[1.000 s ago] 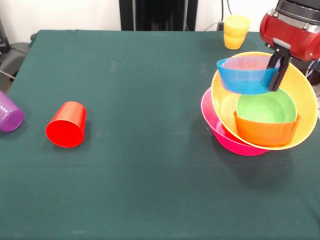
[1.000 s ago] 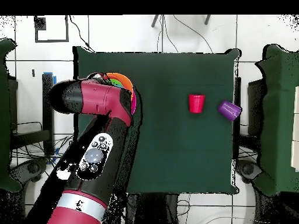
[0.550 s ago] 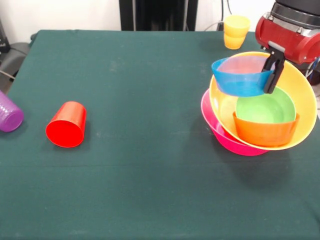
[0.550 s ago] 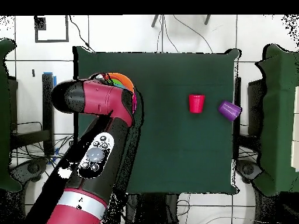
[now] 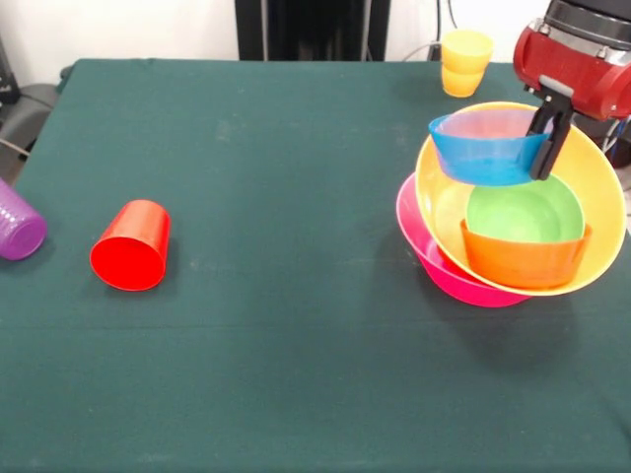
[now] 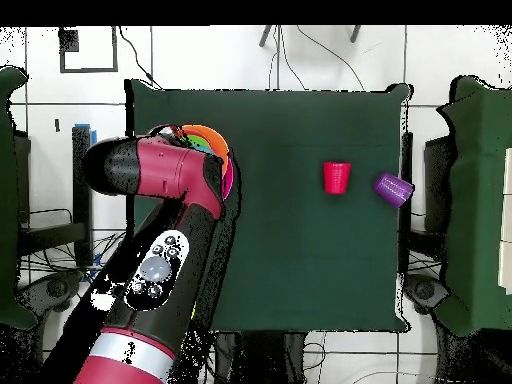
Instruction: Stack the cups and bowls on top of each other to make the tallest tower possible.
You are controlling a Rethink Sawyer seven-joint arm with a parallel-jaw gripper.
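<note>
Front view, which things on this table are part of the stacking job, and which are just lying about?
Part of the job:
- blue bowl, held by the gripper
- yellow-orange bowl, tilted in the pink bowl
- green bowl and orange bowl inside
- red cup and purple cup, on their sides
- yellow cup

Lying about:
- nothing else on the green tablecloth

Five glossy translucent plastic bowls show: a large pink bowl (image 5: pixel 449 276), a large yellow-orange bowl (image 5: pixel 596 187), a green bowl (image 5: pixel 523 212), a small orange bowl (image 5: pixel 523 258) and a small blue bowl (image 5: pixel 483 153). Four small tapered plastic cups show: a red cup (image 5: pixel 131 246) and a purple cup (image 5: pixel 18 227) lying on their sides, and a yellow cup (image 5: pixel 466 46) stacked with an orange cup (image 5: pixel 458 81).
</note>
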